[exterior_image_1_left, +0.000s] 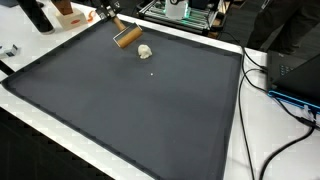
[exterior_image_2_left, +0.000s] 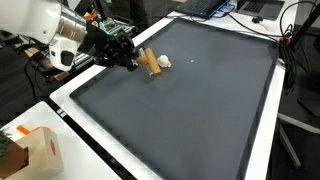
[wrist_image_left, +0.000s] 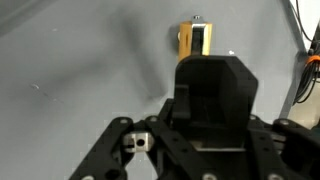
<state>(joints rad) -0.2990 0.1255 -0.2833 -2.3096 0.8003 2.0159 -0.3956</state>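
Observation:
A brown cylinder (exterior_image_1_left: 127, 38) hangs low over the far corner of a dark mat (exterior_image_1_left: 130, 110), tilted, with its handle in my gripper (exterior_image_1_left: 108, 16). Seen from the other side, the gripper (exterior_image_2_left: 131, 58) reaches in from the white arm and its fingers seem shut on the cylinder's handle. A small white lump (exterior_image_1_left: 145, 51) lies on the mat right beside the cylinder. In the wrist view the black gripper (wrist_image_left: 205, 62) fills the lower half. Beyond it shows the cylinder (wrist_image_left: 195, 38), crossed by a dark stripe, with a bit of the white lump (wrist_image_left: 231, 54) next to it.
A white table rim (exterior_image_2_left: 70, 105) frames the mat. A cardboard box (exterior_image_2_left: 38, 152) stands at the near corner. Cables (exterior_image_1_left: 285, 110) and a black device (exterior_image_1_left: 298, 72) lie along one side. Electronics (exterior_image_1_left: 180, 10) and an orange-and-white box (exterior_image_1_left: 68, 13) stand behind the mat.

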